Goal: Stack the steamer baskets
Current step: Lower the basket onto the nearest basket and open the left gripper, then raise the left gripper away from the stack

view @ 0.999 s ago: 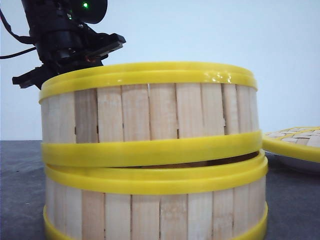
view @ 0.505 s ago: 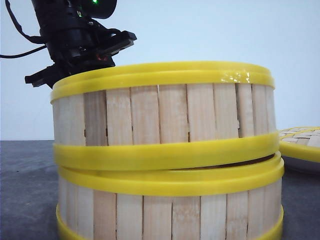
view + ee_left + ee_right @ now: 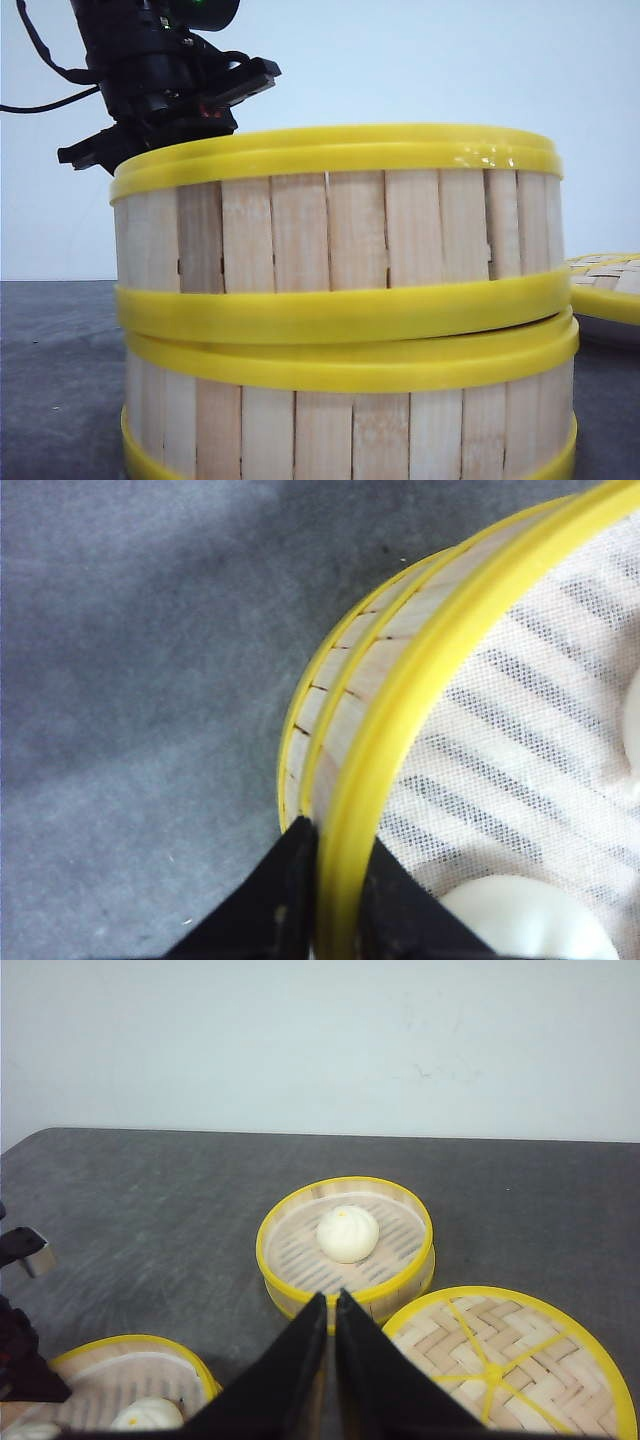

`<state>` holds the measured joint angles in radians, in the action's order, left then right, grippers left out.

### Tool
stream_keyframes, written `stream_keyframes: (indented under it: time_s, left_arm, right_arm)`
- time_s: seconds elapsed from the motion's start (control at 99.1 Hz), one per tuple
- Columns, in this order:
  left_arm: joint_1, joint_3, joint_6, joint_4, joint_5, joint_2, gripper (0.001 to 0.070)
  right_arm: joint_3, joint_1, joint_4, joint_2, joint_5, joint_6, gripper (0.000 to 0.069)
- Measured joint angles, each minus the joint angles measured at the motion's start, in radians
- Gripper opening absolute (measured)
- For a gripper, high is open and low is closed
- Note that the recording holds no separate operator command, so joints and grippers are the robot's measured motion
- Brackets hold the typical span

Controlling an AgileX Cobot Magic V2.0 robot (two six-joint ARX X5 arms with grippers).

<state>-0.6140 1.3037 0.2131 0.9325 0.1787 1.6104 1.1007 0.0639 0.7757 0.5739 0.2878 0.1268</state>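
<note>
Filling the centre of the front view: upper steamer basket [image 3: 340, 230] seated on lower steamer basket [image 3: 350, 420], yellow rims meeting at mid-frame, a thin dark gap left at the right where the top one sits slightly tilted. Shifted toward the right of the frame over the last second, both baskets together and the arm with them, the gap on the right grown narrower. Judged from that: stacking of this pair all but done, with only settling the upper basket flat and letting go left to do.

Pinching the upper basket's rim [image 3: 420, 660] at the bottom of the left wrist view: left end effector [image 3: 338, 880], one finger outside the slat wall and one inside, opened only as wide as the rim is thick. Inside, a white bun [image 3: 530, 920] on striped cloth (only partly in frame).

Pressed together and holding nothing: right end effector [image 3: 330, 1310], hanging above the surface [image 3: 150, 1210], well apart from the stack. Beyond its tips, a third steamer basket [image 3: 345, 1182] at mid-frame in the right wrist view, unstacked and with its own bun; just beside it at lower right, the woven lid [image 3: 500, 1360].
</note>
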Motion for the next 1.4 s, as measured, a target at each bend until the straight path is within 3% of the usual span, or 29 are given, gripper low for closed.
stream_keyframes:
  time_s: [0.707,0.777,0.919,1.06,1.11,1.252,1.403]
  left_arm:
    - [-0.03,0.023,-0.011,0.006,-0.006,0.0,0.0022]
    - [-0.03,0.023,-0.005,0.004,0.008,-0.001,0.0088]
    - [-0.032,0.029,0.008,-0.003,0.014,-0.003,0.0328]
    - [-0.032,0.036,0.012,-0.005,0.001,-0.003,0.0394]
    - [-0.032,0.046,0.013,-0.001,-0.026,-0.003,0.0398]
    - [-0.031,0.084,0.011,-0.031,-0.175,-0.051,0.0402]
    - [-0.028,0.099,0.008,-0.171,-0.286,-0.221,0.0402]
  right_arm:
    - [0.0,0.0,0.016,0.0,0.0,0.0,0.001]
    - [0.0,0.0,0.031,0.0,0.0,0.0,0.001]
    - [0.0,0.0,0.043,0.0,0.0,0.0,0.001]
    - [0.0,0.0,0.046,0.0,0.0,0.0,0.001]
    - [0.0,0.0,0.046,0.0,0.0,0.0,0.001]
    - [0.0,0.0,0.047,0.0,0.024,0.0,0.001]
    - [0.0,0.0,0.043,0.011,0.026,0.0,0.001]
